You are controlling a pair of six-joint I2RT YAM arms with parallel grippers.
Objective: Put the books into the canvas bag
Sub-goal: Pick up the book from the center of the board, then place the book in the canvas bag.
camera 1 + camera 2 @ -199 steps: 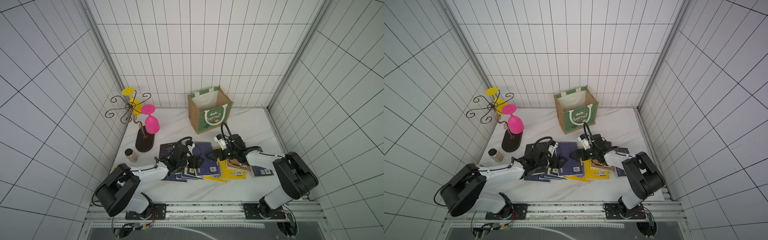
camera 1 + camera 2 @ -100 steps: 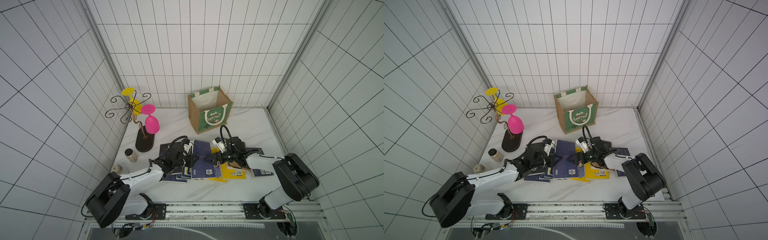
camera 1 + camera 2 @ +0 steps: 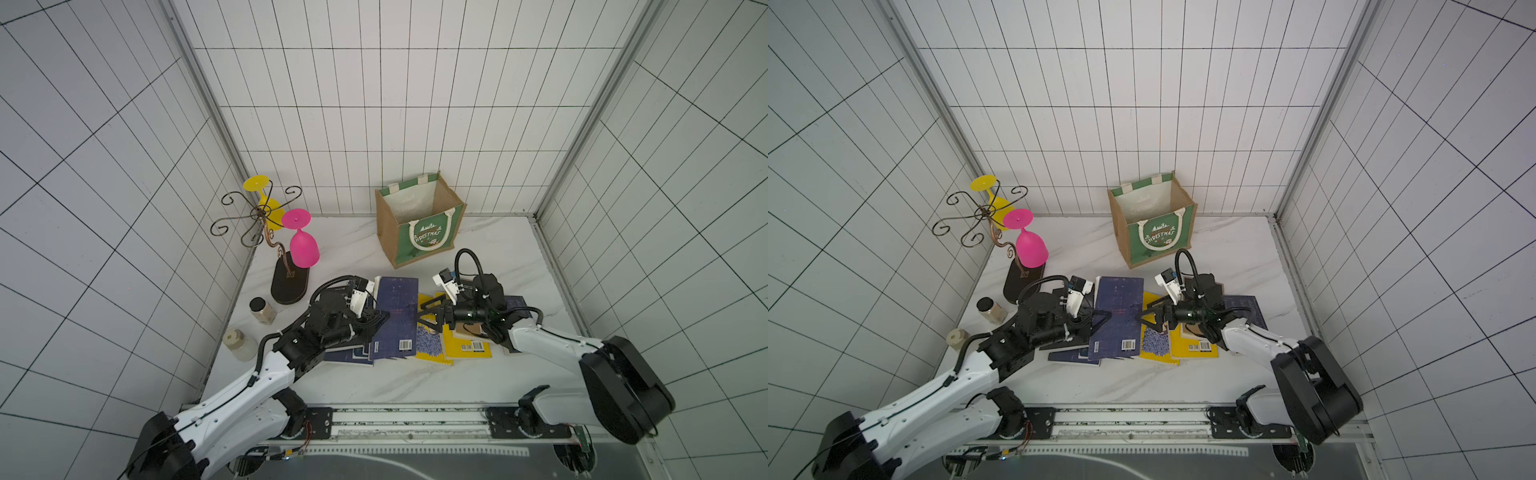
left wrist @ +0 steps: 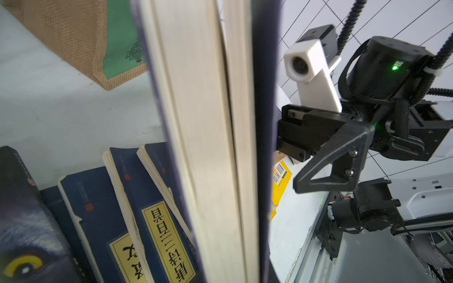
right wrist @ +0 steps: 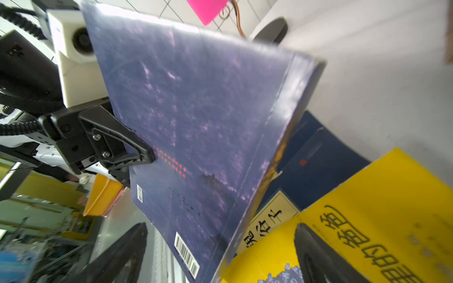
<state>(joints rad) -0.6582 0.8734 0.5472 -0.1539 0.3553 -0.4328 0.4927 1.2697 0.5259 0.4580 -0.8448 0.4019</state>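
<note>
Above the pile [image 3: 465,347], left tool [image 3: 383,319] clamps the navy book's [image 3: 399,297] edge.

We find bare surface [image 3: 498,249] right of the canvas bag [image 3: 428,239] and along the lower frame beneath the books [image 3: 469,347]. The bag's mouth stands clear from above. At left, the glass rack [image 3: 289,286] and two jars [image 3: 262,309] crowd the wall. The raised navy book [image 3: 397,297] fills the gap between left end effector [image 3: 381,319] and right end effector [image 3: 424,314].

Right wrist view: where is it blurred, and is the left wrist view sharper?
Right wrist view: the lifted navy book is blurred, with glare on one edge; the yellow book is soft. Left wrist view: that book's page edges are out of focus, the flat navy books sharper.
</note>
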